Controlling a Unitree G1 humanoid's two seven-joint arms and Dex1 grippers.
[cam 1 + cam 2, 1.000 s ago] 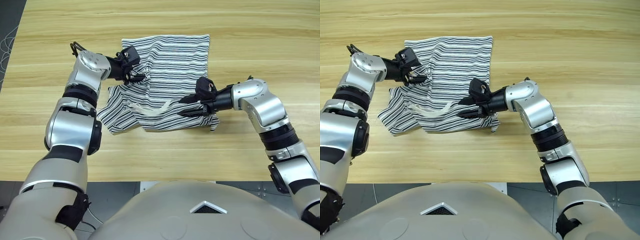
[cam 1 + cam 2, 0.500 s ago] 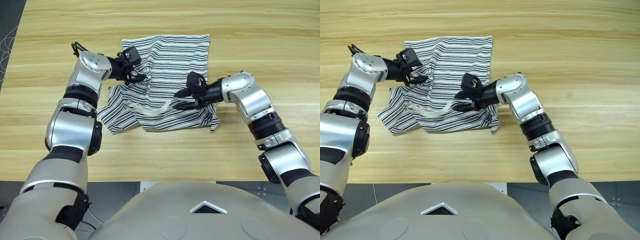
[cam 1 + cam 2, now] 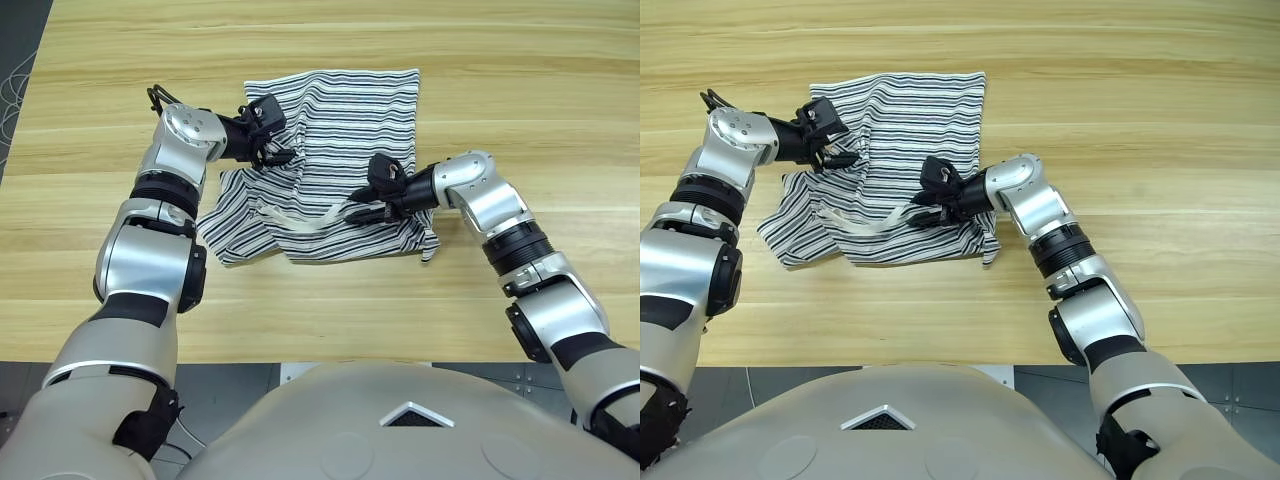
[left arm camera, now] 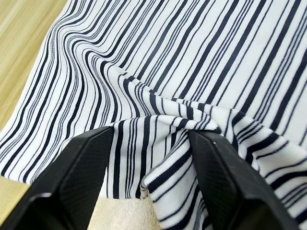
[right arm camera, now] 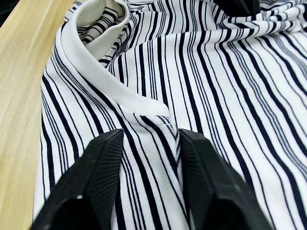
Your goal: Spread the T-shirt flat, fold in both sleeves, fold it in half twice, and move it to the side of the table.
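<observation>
Left gripper point(image 3: 278, 156) pinching rumpled striped T-shirt point(image 3: 355, 110)

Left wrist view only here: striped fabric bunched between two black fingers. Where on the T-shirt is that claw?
Observer: The left claw grips the T-shirt at its left edge, about midway down.
Operator: Where's the other claw?
Observer: The right claw is over the shirt's near half, beside the white collar, fingers either side of a raised fold.
Operator: Shirt flat yet?
Observer: No. The near-left part lies crumpled on the wooden table; the far edge lies flat.
</observation>
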